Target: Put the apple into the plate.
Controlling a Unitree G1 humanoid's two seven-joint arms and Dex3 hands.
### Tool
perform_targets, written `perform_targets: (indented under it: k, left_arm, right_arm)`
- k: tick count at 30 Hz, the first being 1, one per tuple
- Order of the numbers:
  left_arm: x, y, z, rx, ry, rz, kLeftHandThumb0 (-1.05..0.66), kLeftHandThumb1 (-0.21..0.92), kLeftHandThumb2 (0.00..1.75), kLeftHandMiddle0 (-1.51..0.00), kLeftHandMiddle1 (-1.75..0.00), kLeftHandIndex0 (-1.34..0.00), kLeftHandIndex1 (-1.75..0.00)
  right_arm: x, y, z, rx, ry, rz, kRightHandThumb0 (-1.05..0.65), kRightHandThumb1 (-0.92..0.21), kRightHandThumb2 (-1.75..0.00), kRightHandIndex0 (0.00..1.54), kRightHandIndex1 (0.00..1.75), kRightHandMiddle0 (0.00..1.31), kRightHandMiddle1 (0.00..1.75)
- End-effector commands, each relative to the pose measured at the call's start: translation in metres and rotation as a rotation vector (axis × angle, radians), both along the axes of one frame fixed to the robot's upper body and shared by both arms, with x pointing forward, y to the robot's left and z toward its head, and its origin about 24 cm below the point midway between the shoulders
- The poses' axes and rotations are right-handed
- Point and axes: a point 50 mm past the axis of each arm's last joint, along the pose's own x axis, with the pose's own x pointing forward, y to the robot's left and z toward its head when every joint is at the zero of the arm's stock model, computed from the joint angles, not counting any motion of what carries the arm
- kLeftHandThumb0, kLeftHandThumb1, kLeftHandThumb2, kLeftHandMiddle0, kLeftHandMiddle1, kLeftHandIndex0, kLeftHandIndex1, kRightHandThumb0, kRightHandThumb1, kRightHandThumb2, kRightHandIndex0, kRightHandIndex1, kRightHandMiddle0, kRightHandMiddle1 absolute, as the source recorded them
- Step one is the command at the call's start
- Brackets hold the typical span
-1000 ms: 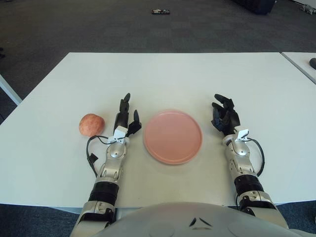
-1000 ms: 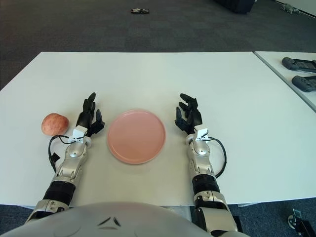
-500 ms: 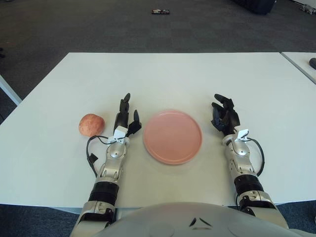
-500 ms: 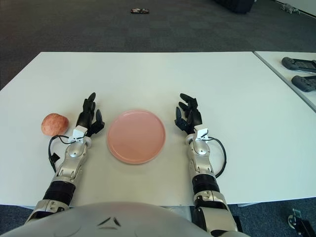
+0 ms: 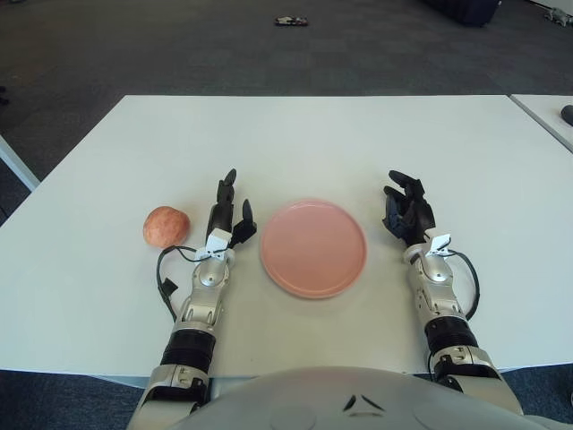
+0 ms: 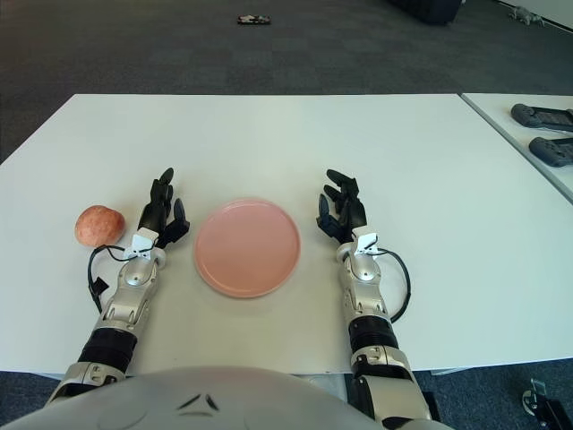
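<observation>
Task not begun: apple (image 5: 166, 226) on the surface (image 5: 313, 143) just outboard of the left hand (image 5: 227, 215), whose fingers are spread and empty; plate (image 5: 313, 248) bare between it and the right hand (image 5: 407, 213), likewise spread; grasp and transfer remain.

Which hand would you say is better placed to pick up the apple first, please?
Left, most likely. The apple sits just outside the left hand, whose fingers are open and empty. The right hand is beyond the plate, so it would have to reach across it.
</observation>
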Motion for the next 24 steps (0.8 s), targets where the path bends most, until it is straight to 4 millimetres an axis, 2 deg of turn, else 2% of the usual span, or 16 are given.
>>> perform_targets:
  k: [1, 5, 7, 14, 21, 24]
  left_arm:
    - [0.003, 0.0, 0.004, -0.004, -0.016, -0.008, -0.77, 0.92, 0.95, -0.14, -0.05, 0.0, -0.31]
    - [0.005, 0.002, 0.007, -0.001, -0.029, -0.004, -0.77, 0.92, 0.94, -0.14, -0.05, 0.0, -0.3]
    - [0.011, 0.005, 0.018, 0.033, -0.087, 0.012, -0.77, 0.92, 0.93, -0.14, -0.05, 0.0, -0.31]
    - [0.016, 0.007, 0.038, 0.231, -0.287, 0.061, -0.79, 0.92, 0.92, -0.14, -0.05, 0.0, -0.32]
    - [0.023, 0.016, 0.057, 0.425, -0.49, 0.089, -0.8, 0.92, 0.9, -0.09, -0.02, 0.0, -0.18]
    - [0.026, 0.029, 0.072, 0.543, -0.558, 0.105, -0.81, 0.92, 0.89, -0.07, -0.01, 0.0, -0.12]
  right_arm:
    - [-0.01, -0.002, -0.019, 0.004, 0.111, -0.003, -0.52, -0.81, -0.8, 0.25, 0.76, 0.0, 0.85]
    - [-0.01, -0.001, -0.019, 0.004, 0.112, -0.002, -0.51, -0.81, -0.79, 0.25, 0.76, 0.0, 0.85]
    - [-0.01, -0.001, -0.019, 0.005, 0.113, -0.002, -0.51, -0.81, -0.79, 0.26, 0.76, 0.0, 0.86]
    - [-0.009, 0.0, -0.019, 0.01, 0.113, -0.001, -0.5, -0.8, -0.8, 0.27, 0.77, 0.0, 0.86]
    - [-0.009, 0.0, -0.02, 0.01, 0.118, 0.003, -0.51, -0.81, -0.8, 0.26, 0.76, 0.0, 0.82]
    - [-0.009, 0.0, -0.02, 0.008, 0.119, 0.003, -0.51, -0.81, -0.8, 0.26, 0.75, 0.0, 0.82]
